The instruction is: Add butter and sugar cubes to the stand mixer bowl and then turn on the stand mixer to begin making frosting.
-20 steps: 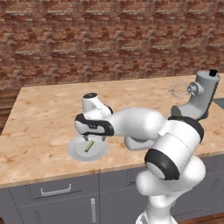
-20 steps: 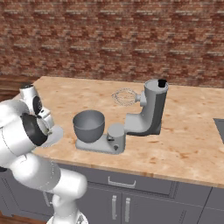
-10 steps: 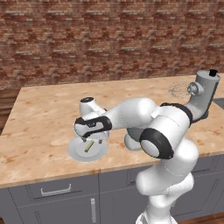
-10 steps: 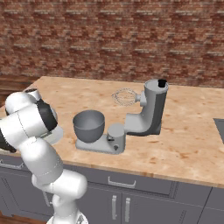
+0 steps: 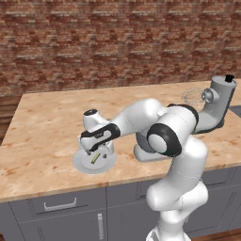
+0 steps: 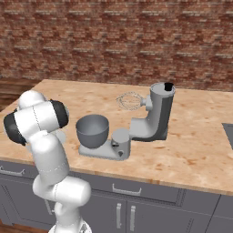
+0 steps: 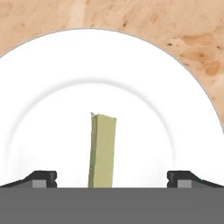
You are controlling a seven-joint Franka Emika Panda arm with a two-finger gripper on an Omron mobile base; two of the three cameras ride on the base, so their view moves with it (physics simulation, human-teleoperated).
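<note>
The butter, a thin olive-yellow stick, lies on a round white plate near the counter's front edge. My gripper hangs open just above it, one fingertip on each side of the stick and neither touching it. From the left base view the gripper points down over the butter on the plate. The stand mixer stands further right with its head tilted up, its whisk in the air. The stand mixer bowl sits on its base. The sugar cubes are out of view.
A brick wall backs the wooden counter. My arm's elbow reaches across in front of the mixer's base. A black knob tops the mixer. Grey drawers run below the counter's front edge.
The hand has come down closer over the plate and butter while the elbow swung round. The jaws stayed open. Mixer and bowl have not moved.
</note>
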